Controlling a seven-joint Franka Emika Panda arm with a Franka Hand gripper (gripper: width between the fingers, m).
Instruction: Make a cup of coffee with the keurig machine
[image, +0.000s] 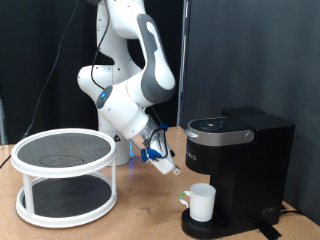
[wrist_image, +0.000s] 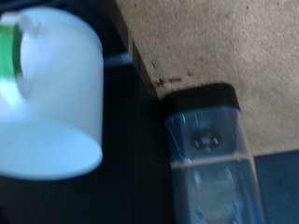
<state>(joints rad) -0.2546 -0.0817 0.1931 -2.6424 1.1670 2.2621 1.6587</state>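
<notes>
The keurig machine (image: 238, 160) stands on the table at the exterior view's right, its lid down. The white cup (image: 203, 202) stands upright on the round drip tray (image: 190, 226) at the machine's base, handle toward the exterior view's left. The gripper (image: 167, 165) hangs tilted just left of the machine's upper front, above and left of the cup, touching nothing and holding nothing I can see. In the wrist view the cup (wrist_image: 51, 103) shows close by on the black base, and the machine's clear water tank shows beside it.
A white two-tier round rack (image: 65, 175) with dark mesh shelves stands on the cork-coloured table (image: 140, 215) at the exterior view's left. A black curtain is behind. A green patch (wrist_image: 8, 51) shows beside the cup in the wrist view.
</notes>
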